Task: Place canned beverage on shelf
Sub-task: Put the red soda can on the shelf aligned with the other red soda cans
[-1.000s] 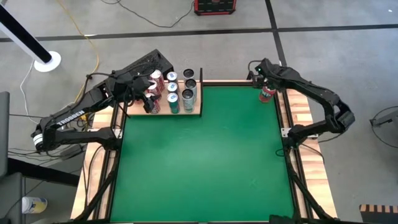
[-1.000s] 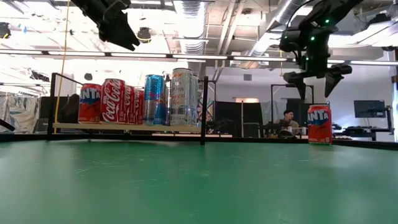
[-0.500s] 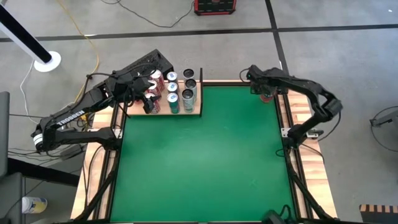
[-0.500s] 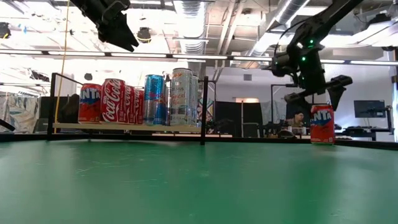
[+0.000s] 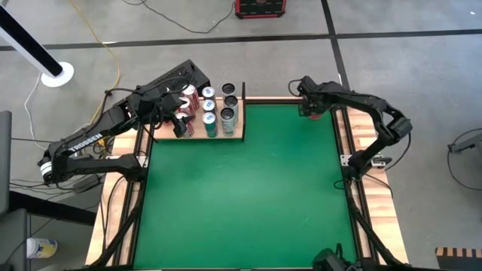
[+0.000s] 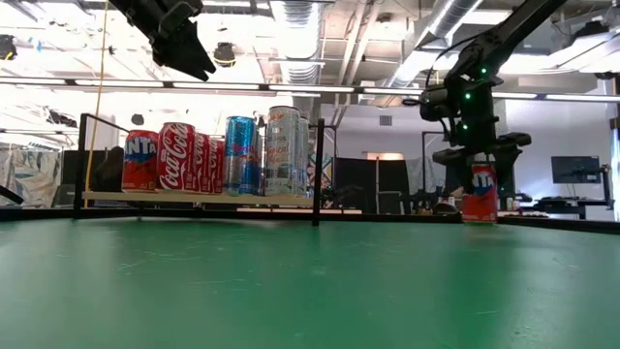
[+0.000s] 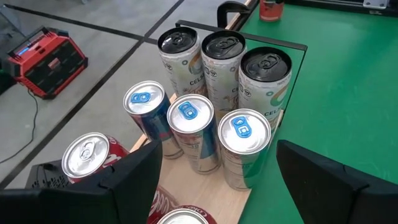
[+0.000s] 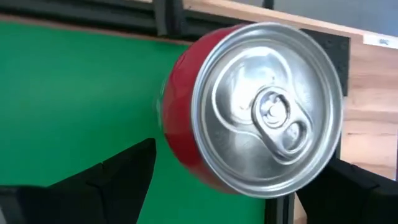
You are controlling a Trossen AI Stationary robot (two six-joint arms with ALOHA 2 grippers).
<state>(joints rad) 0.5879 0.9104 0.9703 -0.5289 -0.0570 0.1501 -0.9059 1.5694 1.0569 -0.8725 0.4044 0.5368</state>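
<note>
The right arm has come down and slid in toward the middle of the desk a little, and now its jaws sit around the red can, where a moment ago they hung above it. The right gripper (image 6: pixel 480 174) has its jaws wide apart, one on each side of the red can (image 6: pixel 480 193), and they are not squeezing it yet. From the wrist camera you look straight down on the can's silver top, with a dark finger on each side of it. The can stands up straight at the far right corner of the green desk (image 5: pixel 248 196), close to the wooden edge strip.

The left gripper (image 6: pixel 184 44) waits up high over the shelf (image 5: pixel 239 137), its jaws also apart and holding nothing. The shelf is at the far left of the desk. It already has rows of cans (image 7: pixel 205 118) on it: tall white ones, blue ones and red ones.

To do this step well, I think the right jaws should go a bit lower so they grab the can's middle, not its rim. Then they should close slowly and evenly so the can does not tip or slide toward the edge. After that it has a long way to travel across to the shelf.
</note>
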